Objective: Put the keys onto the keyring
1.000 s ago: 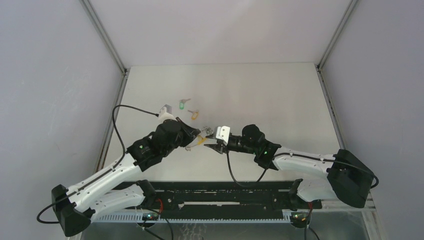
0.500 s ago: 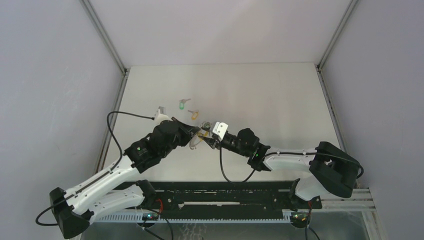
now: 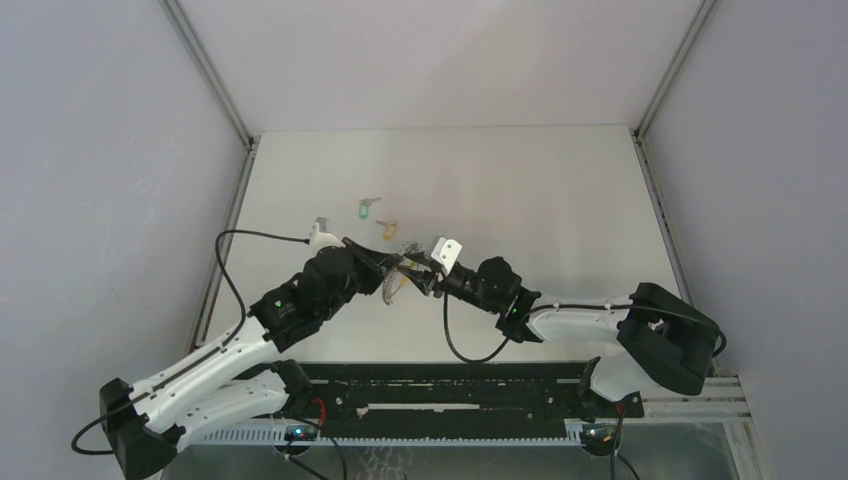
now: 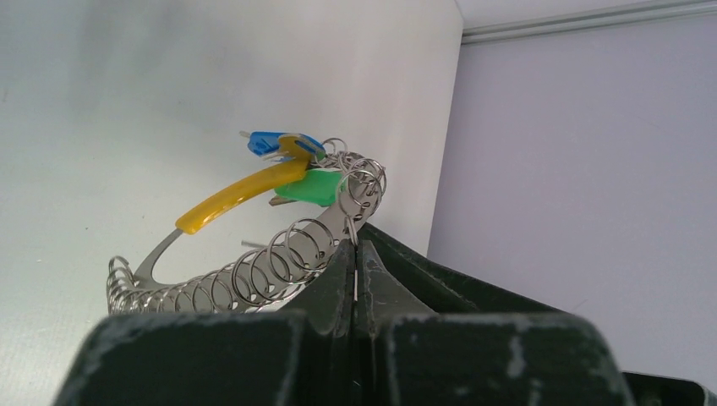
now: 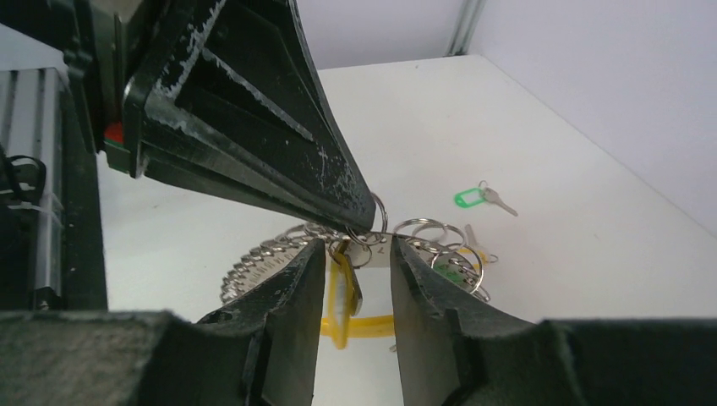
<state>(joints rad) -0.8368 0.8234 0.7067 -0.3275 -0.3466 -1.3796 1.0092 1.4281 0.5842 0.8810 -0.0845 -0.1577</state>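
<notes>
The keyring (image 4: 279, 258) is a curved metal strip carrying several split rings, with a yellow handle (image 4: 241, 193), a blue tag (image 4: 269, 140) and a green tag (image 4: 311, 188). My left gripper (image 4: 355, 247) is shut on one of its small rings and holds it above the table. In the right wrist view, a yellow-tagged key (image 5: 341, 292) hangs from a ring under the left fingers (image 5: 254, 110). My right gripper (image 5: 355, 254) is open, with a jaw on either side of that tag. A green-tagged key (image 3: 366, 210) and an orange-tagged key (image 3: 387, 229) lie on the table behind the two grippers (image 3: 410, 275).
The green-tagged key also shows in the right wrist view (image 5: 469, 198), on the table beyond the keyring. Grey walls close the table on three sides, with the left wall's rail (image 3: 225, 250) near my left arm. A black rail (image 3: 440, 395) runs along the near edge.
My right gripper has moved slightly forward at the keyring, now straddling the hanging yellow tag. My left arm has shifted slightly, still holding the keyring.
</notes>
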